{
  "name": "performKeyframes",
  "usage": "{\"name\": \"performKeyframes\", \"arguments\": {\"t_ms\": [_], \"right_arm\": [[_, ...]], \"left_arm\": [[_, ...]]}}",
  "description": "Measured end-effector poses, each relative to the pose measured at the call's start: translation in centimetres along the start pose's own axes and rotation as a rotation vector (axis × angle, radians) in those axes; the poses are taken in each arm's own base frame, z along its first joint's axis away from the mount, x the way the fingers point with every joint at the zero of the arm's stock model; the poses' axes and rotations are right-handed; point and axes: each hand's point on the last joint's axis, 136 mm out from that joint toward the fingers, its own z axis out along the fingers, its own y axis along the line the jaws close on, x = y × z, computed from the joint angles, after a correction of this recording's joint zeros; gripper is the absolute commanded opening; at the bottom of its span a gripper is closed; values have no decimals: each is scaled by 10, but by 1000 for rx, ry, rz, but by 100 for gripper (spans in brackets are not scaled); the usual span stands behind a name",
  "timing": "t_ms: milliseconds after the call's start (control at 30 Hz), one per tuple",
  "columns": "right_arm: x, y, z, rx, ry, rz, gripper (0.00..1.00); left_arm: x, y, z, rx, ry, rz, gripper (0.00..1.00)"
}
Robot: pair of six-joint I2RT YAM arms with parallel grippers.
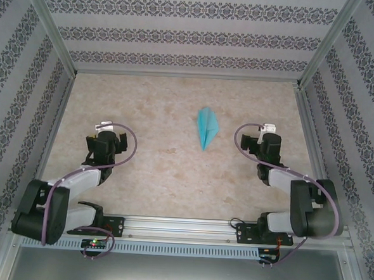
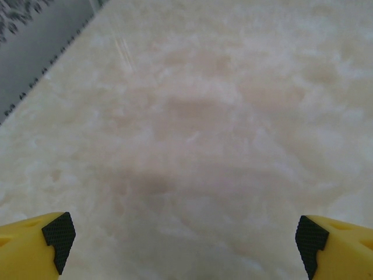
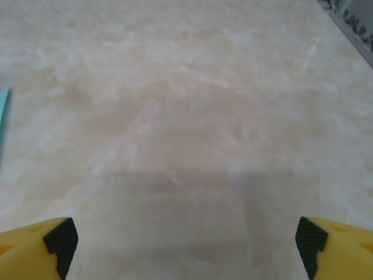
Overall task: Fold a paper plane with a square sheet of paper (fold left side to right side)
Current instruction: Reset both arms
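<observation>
A turquoise-blue paper plane [image 1: 206, 128] lies flat on the beige table, a slim dart whose point faces the near edge. My left gripper [image 1: 105, 134] hovers well to its left, apart from it. My right gripper [image 1: 265, 134] is off to the paper plane's right, also clear of it. In the left wrist view the left gripper [image 2: 185, 242] is open, yellow fingers [image 2: 35, 245] spread wide over bare table. The right gripper [image 3: 185, 242] is open too, with nothing between its fingertips [image 3: 335, 245]. A sliver of the paper plane [image 3: 3, 116] shows at the right wrist view's left edge.
Patterned walls and metal frame posts [image 1: 51, 27] enclose the table on three sides. An aluminium rail [image 1: 181, 227] carrying both arm bases runs along the near edge. The table's left border [image 2: 35, 81] shows in the left wrist view.
</observation>
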Motion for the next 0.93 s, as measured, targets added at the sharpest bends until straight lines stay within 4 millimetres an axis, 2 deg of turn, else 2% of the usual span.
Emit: {"name": "performKeyframes", "arguments": {"t_ms": [133,267,400,467,633,933], "right_arm": [[0,5,16,-30,-46,-16,98],[-6,3,17,-48,-69,-9,98],[-10,1,17,-47,-84,-4,98],[-10,1,16,-51,-87,-4,98],[-11,2,16,-52,-88,-4,98],[-11,2,16,-52,-88,-6,98]], "left_arm": [[-1,-11,11,67,-35,42,100],[-6,-21,22,138,-69,54,100],[9,-35,44,203,-34,69,100],[11,-35,46,217,-25,66,100],[-9,-29,53,220,-64,36,100],[-10,-32,52,236,-66,35,100]]}}
